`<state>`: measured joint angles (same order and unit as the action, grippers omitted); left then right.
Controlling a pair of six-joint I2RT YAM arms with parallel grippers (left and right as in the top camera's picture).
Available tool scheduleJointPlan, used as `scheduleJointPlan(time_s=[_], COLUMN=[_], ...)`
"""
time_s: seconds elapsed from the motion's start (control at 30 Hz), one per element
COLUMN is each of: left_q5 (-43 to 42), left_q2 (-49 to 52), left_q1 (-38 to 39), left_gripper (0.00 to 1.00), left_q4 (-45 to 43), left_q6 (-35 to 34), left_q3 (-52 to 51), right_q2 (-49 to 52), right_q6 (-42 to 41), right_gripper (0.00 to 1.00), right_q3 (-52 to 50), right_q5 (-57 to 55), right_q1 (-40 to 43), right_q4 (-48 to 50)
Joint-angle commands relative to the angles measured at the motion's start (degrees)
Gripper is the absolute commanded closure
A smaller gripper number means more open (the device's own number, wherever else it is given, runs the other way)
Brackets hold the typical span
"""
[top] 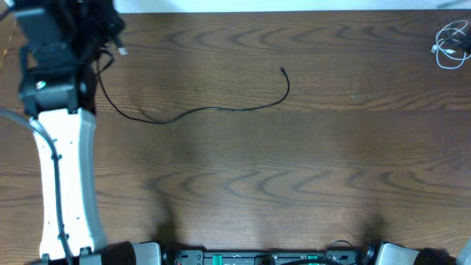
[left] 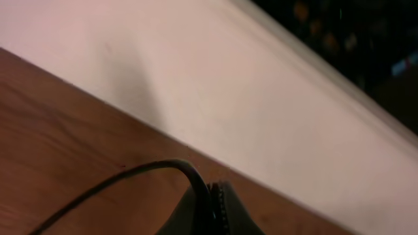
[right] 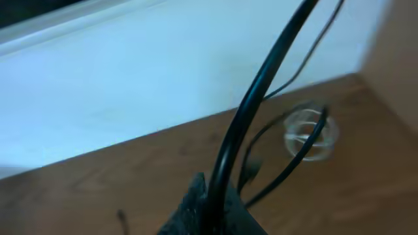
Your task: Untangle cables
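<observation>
The black cable lies stretched across the back middle of the table, its free plug end at the right. Its left end rises to my left gripper at the back left corner. In the left wrist view the left gripper is shut on the black cable. The white cable lies coiled at the back right corner, and shows as a pale loop in the right wrist view. My right gripper is out of the overhead view; its jaws look shut, with a black cable held in them.
The table's back edge meets a white wall. Thin dark cords run beside the white loop. The arm bases sit along the front edge. The left arm's white link lies over the left side.
</observation>
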<state>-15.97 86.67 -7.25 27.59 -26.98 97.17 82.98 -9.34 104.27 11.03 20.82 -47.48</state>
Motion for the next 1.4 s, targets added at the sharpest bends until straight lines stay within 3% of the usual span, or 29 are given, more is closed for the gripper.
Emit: scheduleJointPlan(time_s=[0.0,0.37,0.77,0.8,0.9,0.93,0.97,1.0,1.37], left_q5=[-3.1,-2.9,-2.9,-2.9,-2.9,-2.9,-2.9,-2.9,-3.0], left_q2=[1.8,3.2,3.2,3.2,3.2,3.2,3.2,3.2,3.2], left_q1=[3.1,9.9,12.9,13.1,13.7,13.9,14.2,14.4,16.5], left_gripper=[0.93,0.93,0.93,0.92,0.93,0.93,0.92,0.93,0.93], left_q4=[0.5,2.3,3.7,3.7,3.9,3.9,3.9,3.9,4.5], left_q6=[3.6,6.2,6.2,6.2,6.2,6.2,6.2,6.2,6.4], left_q3=[1.2,1.2,1.2,1.2,1.1,1.0,0.9,0.9,0.8], right_q2=[2.6,11.5,24.4,25.0,25.4,25.1,24.5,24.0,14.1], right_q6=[1.7,3.4,0.7,-1.5,-4.4,-4.4,-4.4,-4.4,-1.9], right_gripper=[0.99,0.99,0.99,0.91,0.35,0.2,0.07,0.01,0.01], right_q3=[-0.4,-0.4,-0.5,-0.5,-0.4,-0.4,-0.4,-0.4,-0.4], right_q5=[0.5,10.8,4.9,4.0,4.5,4.9,5.5,5.9,15.0], right_q1=[6.5,24.0,26.8,26.9,27.3,27.3,27.2,27.2,24.2], right_q4=[-1.1,3.7,4.1,3.5,2.3,2.2,2.0,1.9,-0.2])
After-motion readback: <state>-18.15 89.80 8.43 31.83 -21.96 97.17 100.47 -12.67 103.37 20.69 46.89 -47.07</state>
